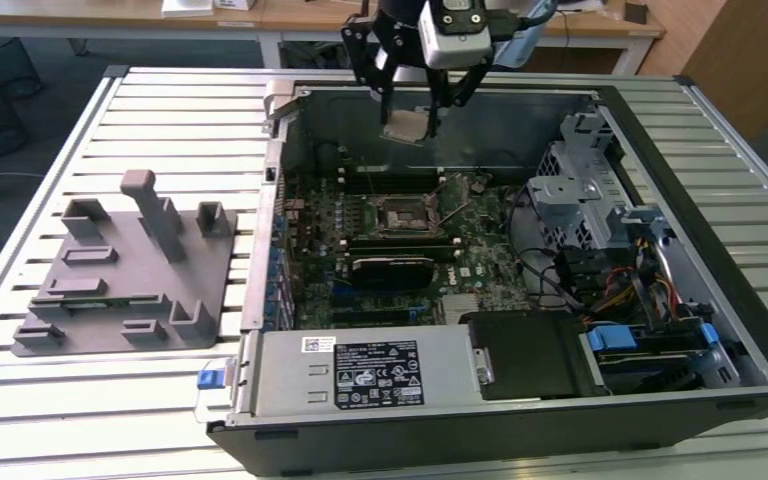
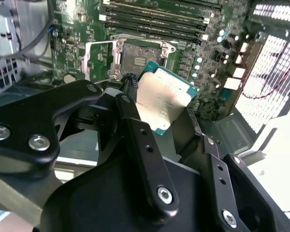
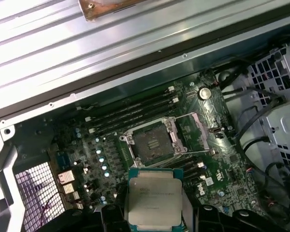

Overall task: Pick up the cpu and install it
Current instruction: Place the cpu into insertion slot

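The cpu (image 1: pixel 407 125), a thin square chip with a pale silvery top, hangs in the air with my gripper (image 1: pixel 412 112) shut on its edges. It sits above the far part of the open computer case, short of the back wall. The metal-framed socket (image 1: pixel 400 213) lies lower on the green motherboard, open and bare, nearer the middle of the case. In the second wrist view the cpu (image 2: pixel 161 99) is clamped between black fingers (image 2: pixel 131 104), with the socket (image 2: pixel 137 58) beyond it. In the first wrist view the cpu (image 3: pixel 153 198) hovers well above the socket (image 3: pixel 152 143).
A grey plastic fixture tray (image 1: pixel 117 280) stands on the slatted table at the exterior view's left. Inside the case are a power supply (image 1: pixel 357 375) at the near side, a metal drive cage (image 1: pixel 584 190) and cables at the exterior view's right, and memory slots (image 1: pixel 391 175) beside the socket.
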`<control>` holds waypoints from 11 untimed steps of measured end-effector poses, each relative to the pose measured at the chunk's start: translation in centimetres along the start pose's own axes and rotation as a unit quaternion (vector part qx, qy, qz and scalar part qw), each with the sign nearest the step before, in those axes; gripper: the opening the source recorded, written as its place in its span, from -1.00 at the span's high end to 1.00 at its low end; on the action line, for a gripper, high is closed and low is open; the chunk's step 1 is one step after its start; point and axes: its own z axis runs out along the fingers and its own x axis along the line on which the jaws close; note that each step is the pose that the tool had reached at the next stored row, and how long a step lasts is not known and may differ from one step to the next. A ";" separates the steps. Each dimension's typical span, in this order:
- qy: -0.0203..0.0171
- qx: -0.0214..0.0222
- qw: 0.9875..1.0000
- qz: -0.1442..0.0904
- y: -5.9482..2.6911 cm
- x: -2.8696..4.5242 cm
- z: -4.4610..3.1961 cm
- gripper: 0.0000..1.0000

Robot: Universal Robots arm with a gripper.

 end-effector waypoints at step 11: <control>-0.003 0.000 0.996 0.091 -0.01 0.00 0.26 -0.05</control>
